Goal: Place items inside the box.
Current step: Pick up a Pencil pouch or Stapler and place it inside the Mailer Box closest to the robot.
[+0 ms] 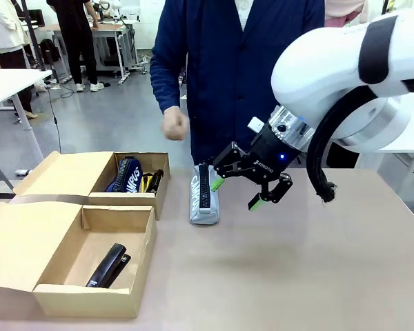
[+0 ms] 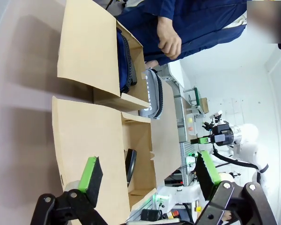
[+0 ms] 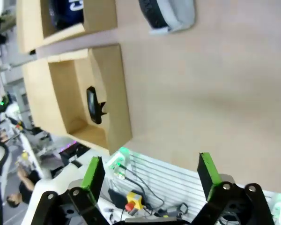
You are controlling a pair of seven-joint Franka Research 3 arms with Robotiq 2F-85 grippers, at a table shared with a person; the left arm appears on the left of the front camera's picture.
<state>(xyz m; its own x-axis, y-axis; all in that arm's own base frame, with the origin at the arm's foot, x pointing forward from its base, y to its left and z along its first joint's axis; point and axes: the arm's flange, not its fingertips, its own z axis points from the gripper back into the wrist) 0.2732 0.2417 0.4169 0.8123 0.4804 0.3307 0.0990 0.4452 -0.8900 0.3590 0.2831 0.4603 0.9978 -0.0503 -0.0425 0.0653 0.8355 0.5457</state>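
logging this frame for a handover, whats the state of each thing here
near box: lid open, holds stapler
far box: lid open, holds navy pouch
stapler: lying flat
pencil case: zip looks closed, on table, outside both boxes
right tool: open, empty, above table
left tool: open, empty
person's hand: loosely closed

Front view across table, wrist views overlooking box

matt cardboard box; glossy black plastic stapler; grey cloth pencil case.
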